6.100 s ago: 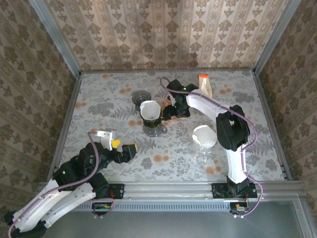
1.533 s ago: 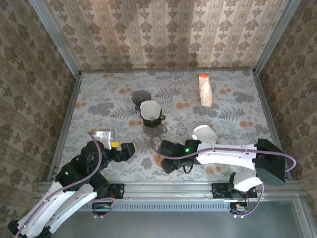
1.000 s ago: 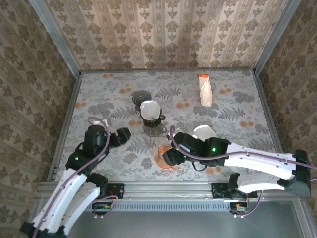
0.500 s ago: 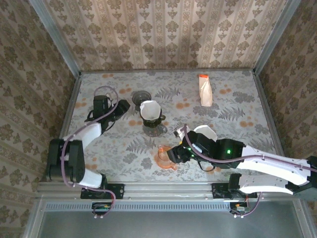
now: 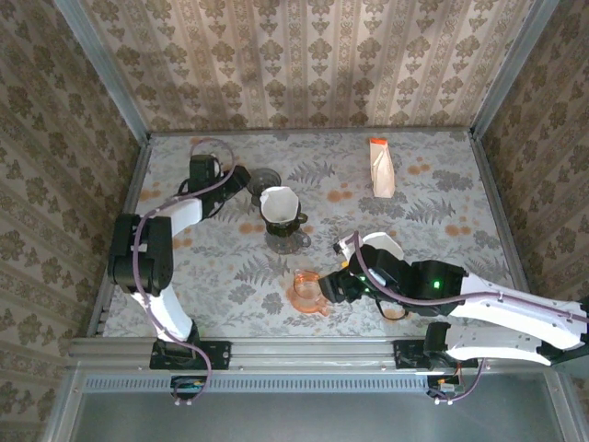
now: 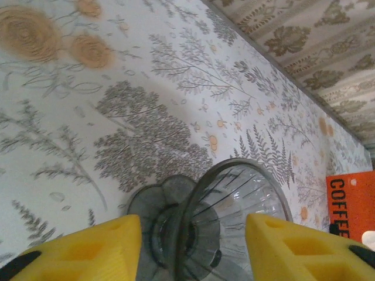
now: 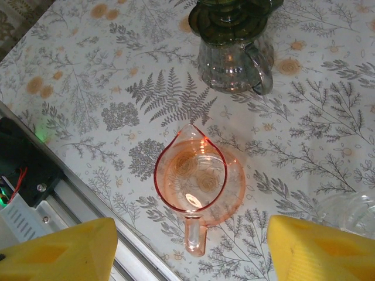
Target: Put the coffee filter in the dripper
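**A:** While the left arm stretches toward the upper left of the overhead view, where does its tip sit?

**B:** The left end effector (image 5: pixel 235 180) is just beside the grey dripper (image 5: pixel 264 177), on that dripper's left. On the left wrist camera its yellow fingers (image 6: pixel 82 252) are closing. The ribbed glass bowl lies in the gap between them at the bottom centre, but I cannot tell whether either pad touches the glass.

**A:** And the coffee filter?

**B:** The coffee filter (image 5: pixel 278 200) is white and sits open-mouthed in the green dripper (image 7: pixel 231 14), right of the grey one at the middle of the overhead frame. That green dripper rests on a glass server (image 7: pixel 231 61). No finger is on the filter.

**A:** The other arm?

**B:** The right end effector (image 5: pixel 333 287) hangs low in the overhead frame, just right of a pink pitcher (image 7: pixel 196 178). It is partly open and holds nothing. On the right wrist camera the pitcher stands upright on the table (image 5: pixel 442 212), spout toward the server and handle toward the bottom edge, midway between the two yellow pads and clear of both.

**A:** Anything else?

**B:** A second white filter (image 5: pixel 379 249) shows just above the right arm (its support is partly hidden). An orange-topped coffee bag (image 5: pixel 380 168) lies in the upper right, well apart from everything else.
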Robot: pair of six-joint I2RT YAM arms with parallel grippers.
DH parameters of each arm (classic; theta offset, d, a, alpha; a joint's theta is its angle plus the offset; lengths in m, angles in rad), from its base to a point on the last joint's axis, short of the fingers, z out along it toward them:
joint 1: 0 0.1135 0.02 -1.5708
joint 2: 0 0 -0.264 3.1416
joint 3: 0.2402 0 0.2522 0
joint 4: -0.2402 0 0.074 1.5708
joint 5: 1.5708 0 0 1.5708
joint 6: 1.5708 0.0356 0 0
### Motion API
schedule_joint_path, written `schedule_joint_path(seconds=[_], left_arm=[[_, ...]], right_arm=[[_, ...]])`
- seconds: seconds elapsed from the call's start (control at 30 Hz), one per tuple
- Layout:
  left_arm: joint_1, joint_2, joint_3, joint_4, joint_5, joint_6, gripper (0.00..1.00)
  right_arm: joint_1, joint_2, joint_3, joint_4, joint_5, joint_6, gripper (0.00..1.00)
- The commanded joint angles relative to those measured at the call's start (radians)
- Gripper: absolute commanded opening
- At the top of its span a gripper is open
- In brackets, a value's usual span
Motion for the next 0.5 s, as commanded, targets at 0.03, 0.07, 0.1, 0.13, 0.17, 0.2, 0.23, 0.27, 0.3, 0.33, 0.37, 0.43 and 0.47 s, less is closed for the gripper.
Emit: schedule_joint_path(seconds=[0.03, 0.07, 0.1, 0.13, 0.17, 0.2, 0.23, 0.27, 0.3, 0.33, 0.37, 0.43, 0.47], left_arm=[[-0.022, 0.038, 0.061, -0.081, -0.025, 0.065, 0.43], [-0.025, 0.041, 0.066, -0.094, -0.034, 0.069, 0.42], [-0.027, 0.045, 0.074, -0.115, -0.047, 0.075, 0.39], [-0.029, 0.05, 0.083, -0.135, -0.057, 0.08, 0.37], [-0.031, 0.053, 0.087, -0.147, -0.062, 0.084, 0.35], [-0.031, 0.056, 0.09, -0.154, -0.067, 0.089, 0.33], [-0.034, 0.058, 0.092, -0.159, -0.069, 0.095, 0.31], [-0.035, 0.06, 0.094, -0.164, -0.072, 0.098, 0.27], [-0.038, 0.06, 0.094, -0.166, -0.072, 0.099, 0.23], [-0.039, 0.06, 0.094, -0.166, -0.074, 0.1, 0.21], [-0.04, 0.058, 0.093, -0.167, -0.077, 0.101, 0.18], [-0.04, 0.052, 0.093, -0.173, -0.087, 0.1, 0.13], [-0.041, 0.049, 0.096, -0.178, -0.09, 0.102, 0.11]], right_arm=[[-0.014, -0.02, -0.025, -0.028, 0.017, 0.012, 0.7], [-0.015, -0.024, -0.029, -0.029, 0.016, 0.012, 0.7], [-0.017, -0.029, -0.033, -0.028, 0.017, 0.013, 0.7], [-0.019, -0.034, -0.036, -0.027, 0.014, 0.013, 0.7], [-0.02, -0.038, -0.039, -0.027, 0.015, 0.015, 0.7], [-0.023, -0.043, -0.043, -0.027, 0.014, 0.015, 0.7], [-0.025, -0.047, -0.048, -0.027, 0.013, 0.015, 0.7], [-0.027, -0.049, -0.049, -0.029, 0.013, 0.016, 0.7], [-0.028, -0.053, -0.052, -0.029, 0.013, 0.017, 0.71], [-0.031, -0.056, -0.055, -0.029, 0.013, 0.017, 0.71], [-0.032, -0.058, -0.056, -0.03, 0.012, 0.017, 0.71], [-0.036, -0.063, -0.059, -0.03, 0.011, 0.017, 0.71], [-0.036, -0.065, -0.059, -0.031, 0.012, 0.018, 0.71]])
